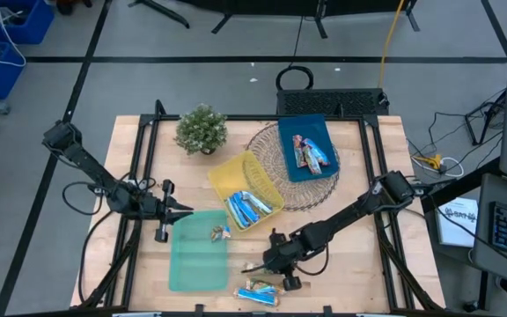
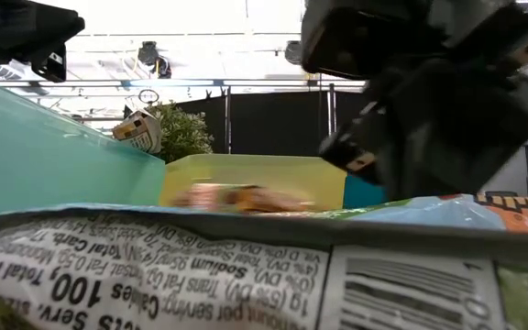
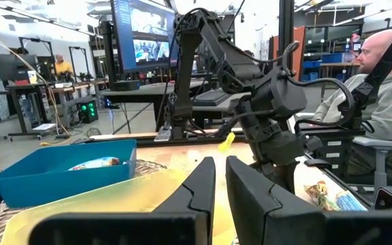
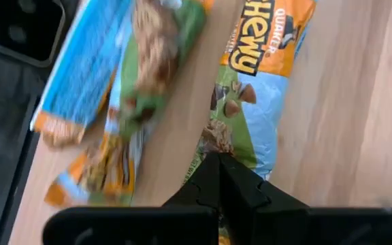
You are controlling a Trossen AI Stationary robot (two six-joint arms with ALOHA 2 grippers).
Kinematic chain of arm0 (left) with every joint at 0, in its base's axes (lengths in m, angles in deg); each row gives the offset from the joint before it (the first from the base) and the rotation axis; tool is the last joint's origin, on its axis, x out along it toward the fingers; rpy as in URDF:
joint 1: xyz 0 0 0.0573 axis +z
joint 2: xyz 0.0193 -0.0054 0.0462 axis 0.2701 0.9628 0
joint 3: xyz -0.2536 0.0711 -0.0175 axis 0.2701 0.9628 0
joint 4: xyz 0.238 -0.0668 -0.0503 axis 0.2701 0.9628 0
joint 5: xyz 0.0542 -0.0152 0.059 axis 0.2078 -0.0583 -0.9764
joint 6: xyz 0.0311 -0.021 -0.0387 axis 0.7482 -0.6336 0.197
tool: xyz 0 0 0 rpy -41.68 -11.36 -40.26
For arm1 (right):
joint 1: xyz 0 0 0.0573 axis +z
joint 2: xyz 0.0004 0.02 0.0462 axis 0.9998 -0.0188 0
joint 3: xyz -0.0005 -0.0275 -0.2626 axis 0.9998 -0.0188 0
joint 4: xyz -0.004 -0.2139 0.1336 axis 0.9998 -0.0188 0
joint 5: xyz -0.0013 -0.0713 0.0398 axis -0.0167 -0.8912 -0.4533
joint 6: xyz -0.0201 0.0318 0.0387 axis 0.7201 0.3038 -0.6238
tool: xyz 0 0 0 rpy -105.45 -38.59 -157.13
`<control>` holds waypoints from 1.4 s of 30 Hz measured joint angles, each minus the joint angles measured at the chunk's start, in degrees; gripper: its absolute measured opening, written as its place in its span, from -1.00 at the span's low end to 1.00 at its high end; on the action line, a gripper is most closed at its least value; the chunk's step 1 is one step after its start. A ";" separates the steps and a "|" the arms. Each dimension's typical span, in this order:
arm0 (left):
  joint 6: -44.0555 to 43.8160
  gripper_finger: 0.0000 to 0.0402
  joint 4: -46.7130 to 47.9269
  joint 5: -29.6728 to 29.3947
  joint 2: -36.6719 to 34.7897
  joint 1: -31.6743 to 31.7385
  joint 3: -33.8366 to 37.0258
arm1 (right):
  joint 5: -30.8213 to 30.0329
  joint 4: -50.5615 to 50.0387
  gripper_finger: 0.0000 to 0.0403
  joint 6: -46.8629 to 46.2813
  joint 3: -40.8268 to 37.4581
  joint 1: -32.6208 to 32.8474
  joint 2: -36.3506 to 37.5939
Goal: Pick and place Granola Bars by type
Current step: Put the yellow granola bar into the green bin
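Lying on the bare wood by the table's front edge, the Granola Bars are waiting while the right gripper is hovering above one, fingers clenched, nothing held. The left gripper (nearly closed, empty) is hanging beside the green tray.

Granola Bars lie at the table's front edge; others fill trays

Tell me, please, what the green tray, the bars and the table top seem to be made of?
Green tray: likely plastic, translucent and smooth, since the surface beneath shows through. Bars: thin printed wrappers, probably plastic film, glossy and crinkled in the right wrist view. Table top: pale wood with visible grain, matte.
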 joint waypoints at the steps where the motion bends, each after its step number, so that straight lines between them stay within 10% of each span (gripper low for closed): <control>1: 0.00 -0.80 0.04 0.00 0.00 0.00 0.00 | -0.09 -1.57 -1.00 -0.77 -0.02 0.23 0.32; 17: -0.22 -0.80 0.74 0.04 0.02 0.00 0.00 | -12.14 -11.63 -0.95 -6.52 -0.50 2.03 7.56; 32: -0.24 -0.80 0.77 0.07 0.00 0.00 -0.02 | -11.98 -8.70 0.13 -6.45 -0.41 1.06 7.83; 42: -0.22 -0.80 0.77 0.09 0.00 0.00 -0.02 | -16.84 -9.13 0.23 -4.44 -0.32 -0.85 7.90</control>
